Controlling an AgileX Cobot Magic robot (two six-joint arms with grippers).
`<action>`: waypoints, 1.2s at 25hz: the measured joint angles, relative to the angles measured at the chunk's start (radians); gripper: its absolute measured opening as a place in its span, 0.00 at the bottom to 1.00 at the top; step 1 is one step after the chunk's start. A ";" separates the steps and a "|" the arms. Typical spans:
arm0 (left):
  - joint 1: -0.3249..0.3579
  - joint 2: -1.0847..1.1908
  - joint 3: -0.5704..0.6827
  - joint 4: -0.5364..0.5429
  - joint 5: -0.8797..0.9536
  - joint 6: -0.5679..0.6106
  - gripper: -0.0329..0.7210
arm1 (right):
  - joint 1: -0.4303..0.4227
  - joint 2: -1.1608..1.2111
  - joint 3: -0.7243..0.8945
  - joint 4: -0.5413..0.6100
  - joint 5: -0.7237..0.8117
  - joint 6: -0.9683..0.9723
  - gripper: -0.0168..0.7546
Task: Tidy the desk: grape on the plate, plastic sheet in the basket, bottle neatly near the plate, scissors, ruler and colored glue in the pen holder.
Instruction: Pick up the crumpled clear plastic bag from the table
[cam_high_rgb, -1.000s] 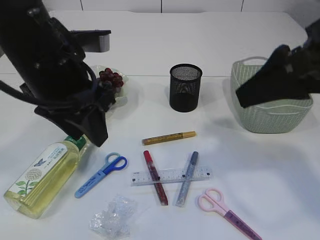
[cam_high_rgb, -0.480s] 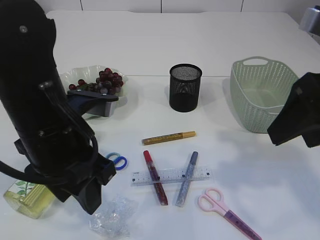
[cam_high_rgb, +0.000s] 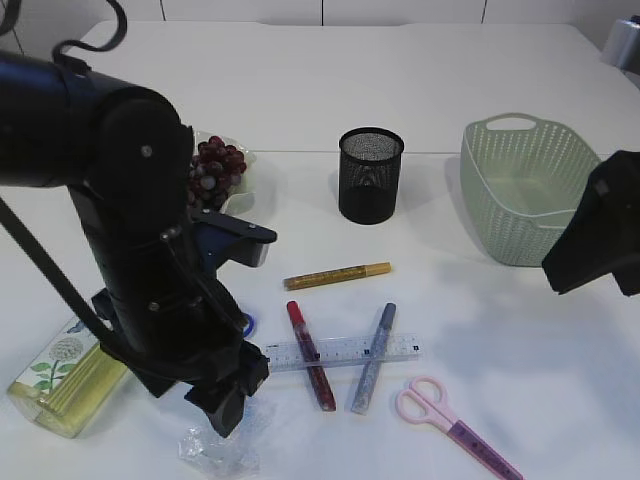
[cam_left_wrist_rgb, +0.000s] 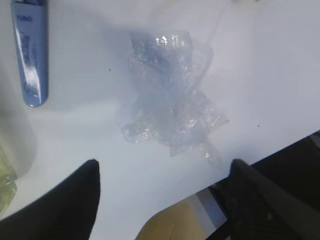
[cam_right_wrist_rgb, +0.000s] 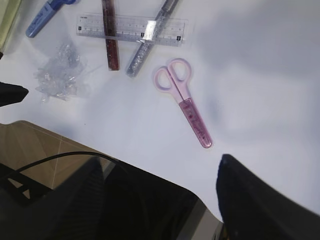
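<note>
since the earlier frames the left arm has been swung away from the plate and brought down low over the front of the table, so that the left gripper is now poised just above the crumpled plastic sheet. the grapes are seen lying on the plate, so that part of the task is judged to be done, and the sheet is taken to be the next thing picked up.

at far left the bottle is seen on its side, partly hidden by the arm. in the left wrist view the two fingers of the left gripper are held wide apart, one to each side of the sheet, and nothing is touched or held by them.

towards the middle, two glue pens are laid across the ruler, a gold pen lies beyond them, and the pen holder stands behind. the pink scissors lie further right.

at far right the basket is seen, apparently with nothing in it. the right gripper is held above the table edge, fingers spread and nothing between them.
</note>
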 joint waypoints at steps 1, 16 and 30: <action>-0.002 0.015 0.000 0.002 -0.007 0.000 0.81 | 0.000 0.000 0.000 -0.007 0.000 0.000 0.73; -0.040 0.128 0.000 -0.018 -0.065 0.049 0.83 | 0.000 0.000 0.000 -0.022 0.011 0.000 0.73; -0.040 0.190 0.000 -0.018 -0.102 0.053 0.71 | 0.000 0.000 0.000 -0.022 0.011 0.000 0.73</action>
